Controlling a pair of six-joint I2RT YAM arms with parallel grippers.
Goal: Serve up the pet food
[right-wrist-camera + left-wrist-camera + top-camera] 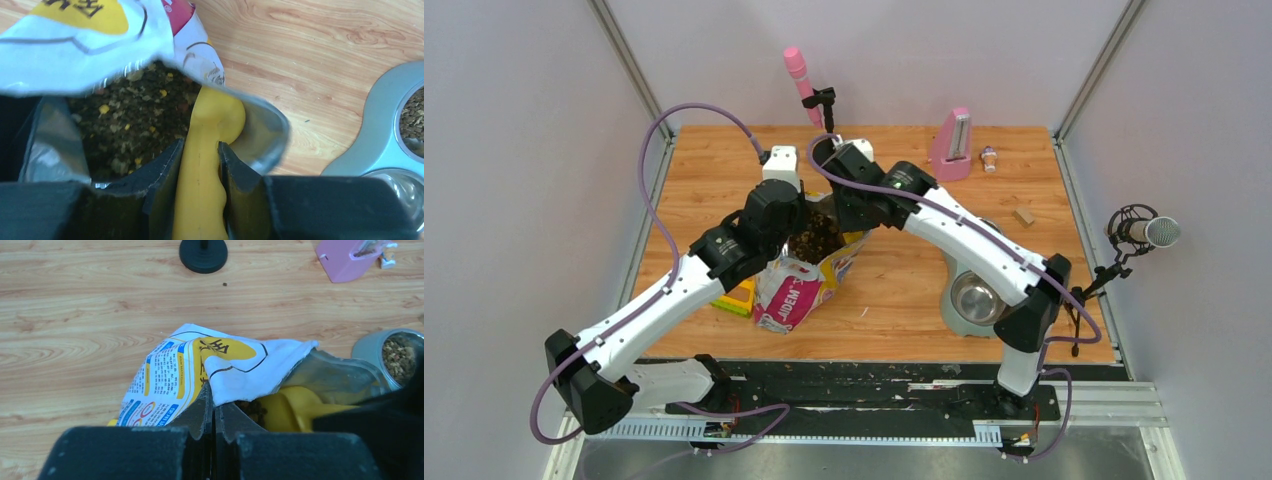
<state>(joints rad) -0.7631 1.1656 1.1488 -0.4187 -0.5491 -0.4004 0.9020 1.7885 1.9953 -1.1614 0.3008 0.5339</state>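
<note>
From above, both sets of fingers are hidden under the wrists, so only the wrist cameras show the grips. The left forearm also covers part of a yellow thing (736, 298) on the table, too cut off to identify.

The left gripper (214, 407) has its fingers pressed together on the white upper edge of the printed pet food bag (170, 375), which rises just ahead of the fingertips and folds off to their right. The bag's lower part is out of sight below this gripper. From above, the bag runs from the near side of the table up toward the far side, with its open mouth at the far end, between the two wrists.

The pet food (135, 115) fills that mouth as a loose brown and tan mass with yellowish bits, lying ahead and to the left of the right gripper's fingers. It faces upward and has no long axis of its own. Its depth cannot be judged, and the bag's flap covers its far part.

The right gripper (200, 150) pinches the handle of the yellow scoop (205, 200) between both fingers. The handle runs straight ahead from the fingers into the bag's mouth. The scoop's cup is visible. It is just inside the foil lip, by the kibble.

To the right of this gripper stands a grey double bowl (370, 135), cut off by the frame edge. Its farther cup holds more kibble.
</note>
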